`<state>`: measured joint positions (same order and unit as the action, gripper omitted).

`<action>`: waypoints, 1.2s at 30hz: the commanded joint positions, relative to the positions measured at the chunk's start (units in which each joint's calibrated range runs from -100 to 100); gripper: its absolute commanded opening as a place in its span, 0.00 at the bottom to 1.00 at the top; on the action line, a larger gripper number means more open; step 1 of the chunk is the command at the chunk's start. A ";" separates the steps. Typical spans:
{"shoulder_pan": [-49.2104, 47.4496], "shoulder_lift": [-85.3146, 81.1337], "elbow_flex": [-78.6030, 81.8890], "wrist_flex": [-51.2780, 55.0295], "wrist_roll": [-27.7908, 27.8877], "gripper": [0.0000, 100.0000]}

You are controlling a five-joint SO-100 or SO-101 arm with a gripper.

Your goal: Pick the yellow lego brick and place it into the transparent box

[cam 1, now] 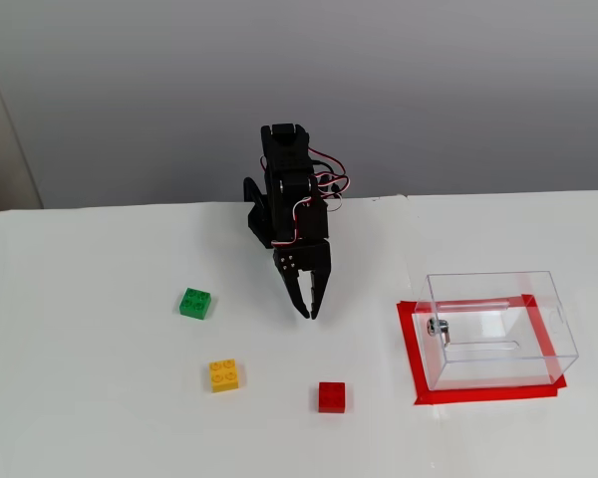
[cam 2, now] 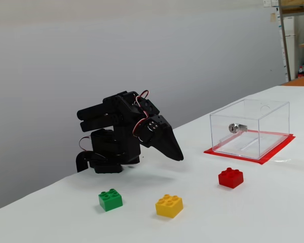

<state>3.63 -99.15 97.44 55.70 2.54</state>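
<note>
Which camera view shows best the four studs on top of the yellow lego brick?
The high fixed view, which looks down on the table: there the yellow lego brick shows its whole top, with all four studs apart from each other. The low side fixed view shows the brick at a slant from above, but its four studs can still be told apart.

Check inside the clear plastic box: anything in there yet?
No brick inside the transparent box. Only a small metal fitting on one wall shows, with red tape under the box. The yellow lego brick sits on the white table.
</note>
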 commanded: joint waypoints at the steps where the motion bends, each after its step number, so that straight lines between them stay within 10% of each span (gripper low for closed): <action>1: -0.05 -0.59 0.39 -0.87 0.23 0.02; 23: -5.00 0.60 -10.73 0.87 -0.14 0.01; 36: -5.37 32.08 -39.94 5.31 -0.19 0.01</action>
<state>-1.92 -72.60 65.84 60.75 2.54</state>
